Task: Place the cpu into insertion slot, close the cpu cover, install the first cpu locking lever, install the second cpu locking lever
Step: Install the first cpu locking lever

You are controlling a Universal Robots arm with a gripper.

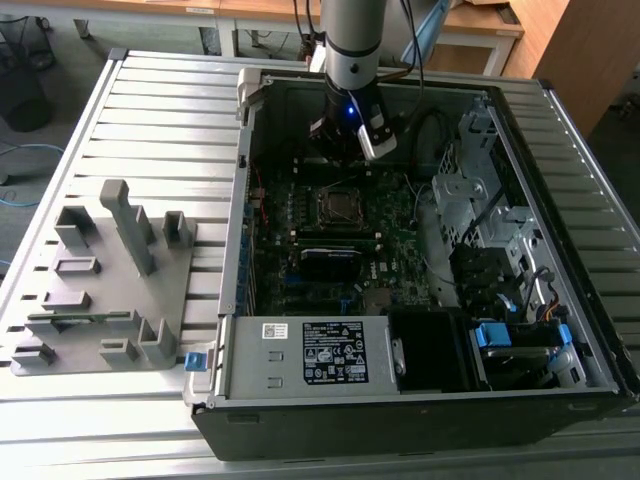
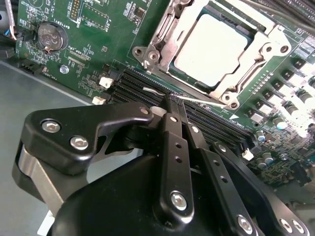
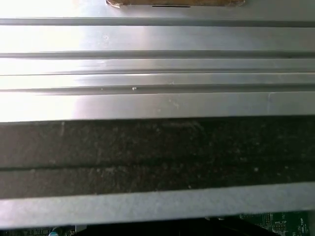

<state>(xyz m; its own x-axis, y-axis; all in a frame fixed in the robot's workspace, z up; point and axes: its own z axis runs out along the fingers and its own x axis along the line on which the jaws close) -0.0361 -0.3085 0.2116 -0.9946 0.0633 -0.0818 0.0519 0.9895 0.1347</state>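
Two black jaws on your gripper [image 2: 173, 101] are pressed together, tips meeting with nothing visibly clamped between them, right at a thin silvery locking lever [image 2: 197, 101] that runs along the near edge of the socket. Just past it, the cpu [image 2: 211, 49] sits seated in its slot, dull silver top showing through the window of the cpu cover [image 2: 165, 37], which lies down flat around it. Black memory slots [image 2: 142, 86] run beside your tips on the green motherboard [image 2: 93, 34], with a coin cell [image 2: 51, 37] further off. In the exterior view your arm [image 1: 350, 50] reaches into the open computer case [image 1: 520, 330] on the slatted bench [image 1: 160, 120]; a grey fixture plate [image 1: 100, 290] stands well apart at the exterior view's left.
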